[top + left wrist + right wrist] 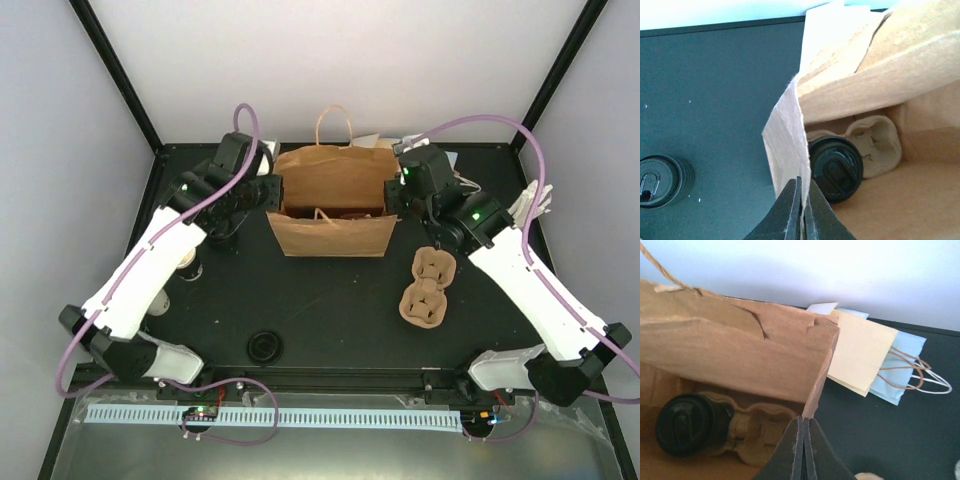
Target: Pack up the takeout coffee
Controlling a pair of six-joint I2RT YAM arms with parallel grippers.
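Your left tool [804, 189] is clamped tight on the left wall of the open brown paper bag [786, 135]. Your right tool [804, 424] pinches the edge of its right wall. Inside the bag, one black-lidded takeout coffee cup [835, 167] sits in a brown moulded-pulp carrier [877, 145]. The second black-lidded cup [662, 180] stands on the dark bench [715, 100] left of the bag, probably upright, though the wrist view crops it.

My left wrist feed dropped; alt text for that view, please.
The left hand is shut on the rim of an open brown paper bag. Inside, a black-lidded coffee cup sits in a pale moulded-pulp carrier; a second black-lidded cup stands outside on the black table.
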